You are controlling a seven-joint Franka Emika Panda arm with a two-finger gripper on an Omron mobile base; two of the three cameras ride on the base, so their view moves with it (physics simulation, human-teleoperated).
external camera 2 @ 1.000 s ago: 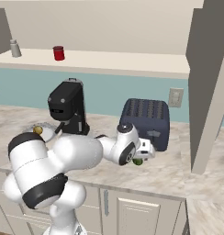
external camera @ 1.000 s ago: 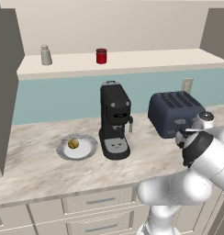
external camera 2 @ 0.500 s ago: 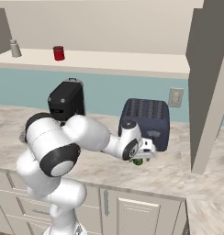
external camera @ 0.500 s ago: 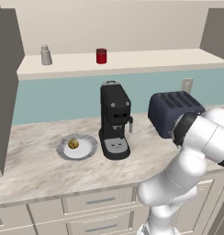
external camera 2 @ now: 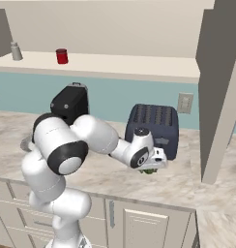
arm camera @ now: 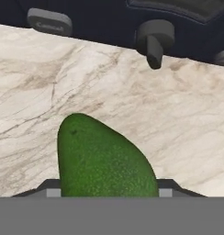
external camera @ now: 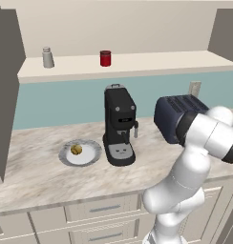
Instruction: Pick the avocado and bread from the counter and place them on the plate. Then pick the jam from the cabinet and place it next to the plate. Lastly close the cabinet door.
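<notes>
Gripper: my gripper (external camera 2: 150,168) is clamping the avocado (arm camera: 102,158) just above the surface (arm camera: 187,119), before the toaster (external camera 2: 154,127).
Bread: I'm seeing it (external camera: 76,149) sitting on the plate (external camera: 92,156).
Jam: it (external camera: 105,58) is standing on the cabinet shelf (external camera: 152,62).

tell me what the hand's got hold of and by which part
The hand holds the avocado, one finger on each of its flanks toward the broad end; its narrow end points out over the counter, in front of the toaster.
</notes>
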